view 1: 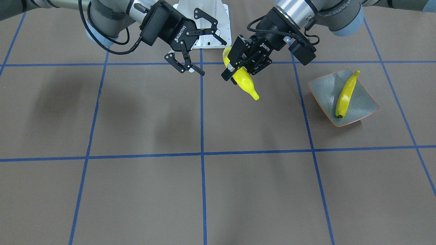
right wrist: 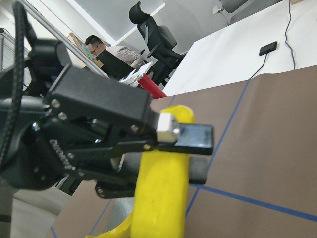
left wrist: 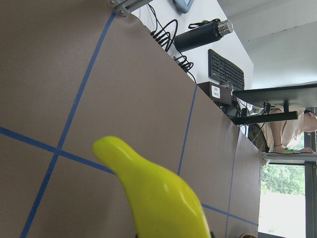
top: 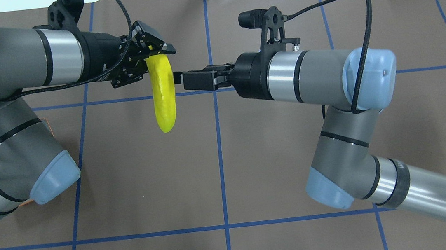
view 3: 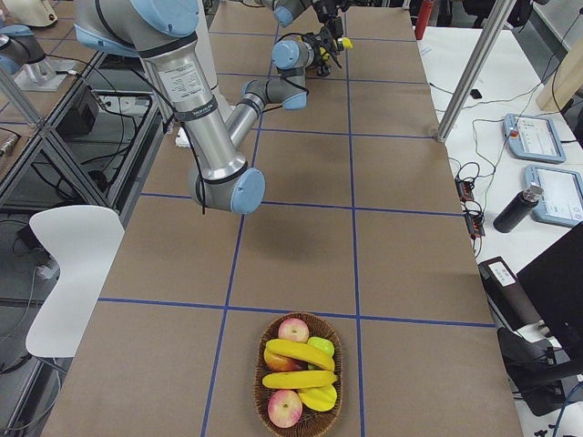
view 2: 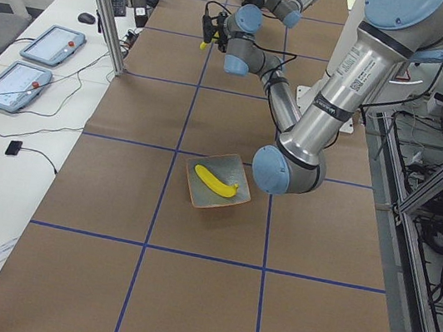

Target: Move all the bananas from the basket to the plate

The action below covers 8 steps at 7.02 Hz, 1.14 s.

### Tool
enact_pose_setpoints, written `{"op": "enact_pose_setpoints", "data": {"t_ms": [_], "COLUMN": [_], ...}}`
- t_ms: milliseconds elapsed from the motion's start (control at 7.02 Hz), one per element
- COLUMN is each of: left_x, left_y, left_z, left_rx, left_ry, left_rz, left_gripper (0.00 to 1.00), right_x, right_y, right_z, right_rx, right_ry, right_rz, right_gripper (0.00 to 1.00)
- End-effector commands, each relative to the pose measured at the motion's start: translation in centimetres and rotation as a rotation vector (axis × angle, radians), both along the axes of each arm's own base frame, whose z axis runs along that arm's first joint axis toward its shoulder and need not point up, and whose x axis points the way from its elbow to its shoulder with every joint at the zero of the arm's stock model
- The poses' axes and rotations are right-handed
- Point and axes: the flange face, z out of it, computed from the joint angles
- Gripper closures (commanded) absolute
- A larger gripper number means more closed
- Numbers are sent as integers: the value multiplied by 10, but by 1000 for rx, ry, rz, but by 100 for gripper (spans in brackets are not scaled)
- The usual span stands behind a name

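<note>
While the left fingers (view 1: pixel 234 70) clamp a banana (view 1: pixel 248 85) and the right fingers (top: pixel 185 80) gape wide just beside them, delivery seems underway; next, swing outward and lower it onto the plate (view 1: pixel 362 100).

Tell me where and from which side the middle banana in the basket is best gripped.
Grip the middle banana at mid-length, coming straight down and closing across its narrow width. It lies flat on top of the pile. The apples and the rim of the basket crowd its sides and ends, so a sideways approach looks blocked.
</note>
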Motion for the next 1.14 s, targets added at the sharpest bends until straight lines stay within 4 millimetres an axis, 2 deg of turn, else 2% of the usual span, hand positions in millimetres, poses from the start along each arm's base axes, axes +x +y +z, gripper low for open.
{"op": "enact_pose_setpoints", "data": {"t_ms": [0,285,427,570,855,997], "left_x": [-5,-40,-60,-81,-100,-100], "left_y": [5,7,9,14,24,22], "left_z": [78,162,202,241,293,307], "left_rx": [-49,-34,-19,12,48,76], "left_ry": [-125,-287,-371,-465,-630,-741], "left_rz": [12,-8,-10,-2,8,18], "left_gripper": [100,100,100,100,100,100], "right_x": [50,102,120,131,166,179], "right_y": [-63,-106,-120,-128,-146,-152], "right_z": [37,104,127,142,172,189], "right_rx": [-113,-110,-113,-87,-60,-49], "right_ry": [204,476,575,647,693,717], "right_rz": [-3,-46,-45,-50,-95,-104], "right_gripper": [0,0,0,0,0,0]}}
